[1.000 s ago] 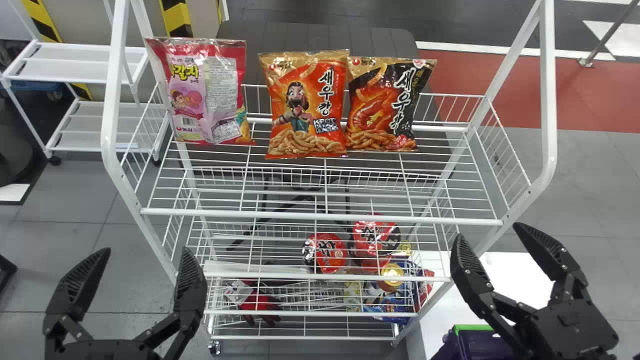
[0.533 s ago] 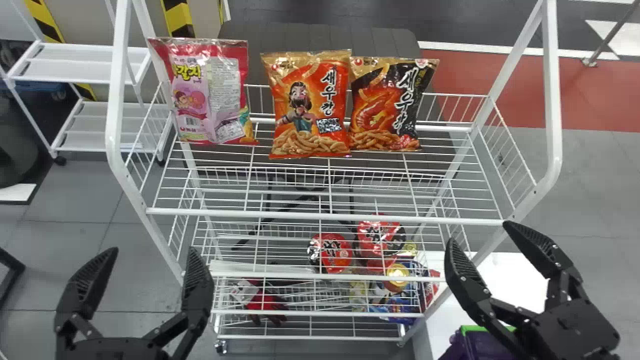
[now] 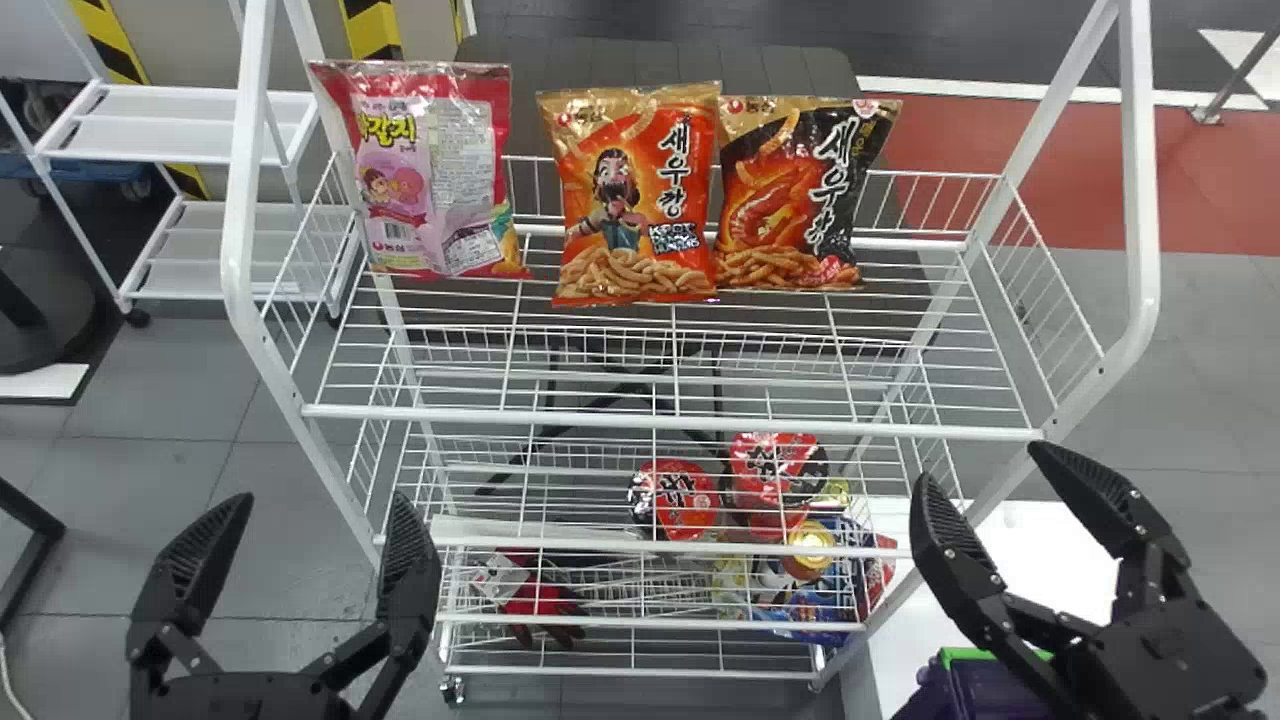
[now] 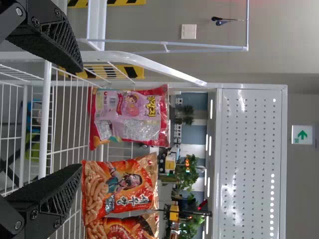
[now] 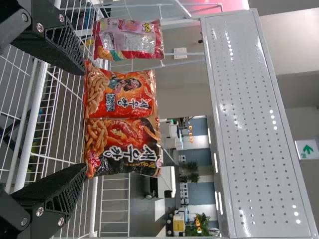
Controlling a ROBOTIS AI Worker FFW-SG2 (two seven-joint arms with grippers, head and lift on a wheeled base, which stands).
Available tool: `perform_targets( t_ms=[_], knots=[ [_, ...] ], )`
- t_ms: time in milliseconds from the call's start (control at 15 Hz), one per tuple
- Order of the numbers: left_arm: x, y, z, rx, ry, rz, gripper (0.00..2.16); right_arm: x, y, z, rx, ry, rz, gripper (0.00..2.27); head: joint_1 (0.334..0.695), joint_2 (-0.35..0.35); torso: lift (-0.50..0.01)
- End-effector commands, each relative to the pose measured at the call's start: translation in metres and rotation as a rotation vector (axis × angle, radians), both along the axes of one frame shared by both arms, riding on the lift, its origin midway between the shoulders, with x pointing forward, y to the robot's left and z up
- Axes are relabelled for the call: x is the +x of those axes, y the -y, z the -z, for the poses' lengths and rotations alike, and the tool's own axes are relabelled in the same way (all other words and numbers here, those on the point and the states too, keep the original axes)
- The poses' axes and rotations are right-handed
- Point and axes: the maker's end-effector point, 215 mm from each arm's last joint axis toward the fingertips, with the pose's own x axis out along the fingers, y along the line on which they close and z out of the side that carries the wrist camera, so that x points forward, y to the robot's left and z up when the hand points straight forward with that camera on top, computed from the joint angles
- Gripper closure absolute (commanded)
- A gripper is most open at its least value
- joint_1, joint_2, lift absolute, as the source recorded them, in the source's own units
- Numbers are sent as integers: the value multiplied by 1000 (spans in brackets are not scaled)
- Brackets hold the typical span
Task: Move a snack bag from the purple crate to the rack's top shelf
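I have both arms in front of the rack: the left end effector (image 3: 322, 497) near its left side, the right end effector (image 3: 980, 463) by its right front corner, close to the desk (image 3: 1050, 550). Each stands spread wide and has hold of nothing. The purple crate (image 3: 985, 690) is partly behind my right arm; I can't tell what it contains. On the top shelf (image 3: 670, 422) sit a pink snack bag (image 3: 440, 170), an orange snack bag (image 3: 635, 200) and a black-and-orange snack bag (image 3: 800, 195).

Going down for a bag, I could catch the crate's rim, since my own arm masks it. A shallow pinch might let a slick bag slide out; a hard one could crush it. Swinging up too low, I'd clip the shelf's front rail, and crowding the row could topple a bag.

The head view gives me the crate; the right wrist view adds a perforated panel (image 5: 259, 124) higher up. The left wrist view cuts off the black-and-orange bag, which the right one shows whole.
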Motion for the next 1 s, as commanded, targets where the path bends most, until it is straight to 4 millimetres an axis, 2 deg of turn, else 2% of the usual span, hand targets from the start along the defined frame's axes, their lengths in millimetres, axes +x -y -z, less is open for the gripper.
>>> perform_targets(
  t_ms=[0, 933],
  knots=[
    [0, 0, 0, 0, -1, 0, 147, 0, 0, -3, 2, 6, 1, 181, 695, -53, -33],
    [0, 0, -4, -2, 5, 0, 147, -1, 5, -4, -2, 6, 16, 184, 695, -61, -88]
  ],
)
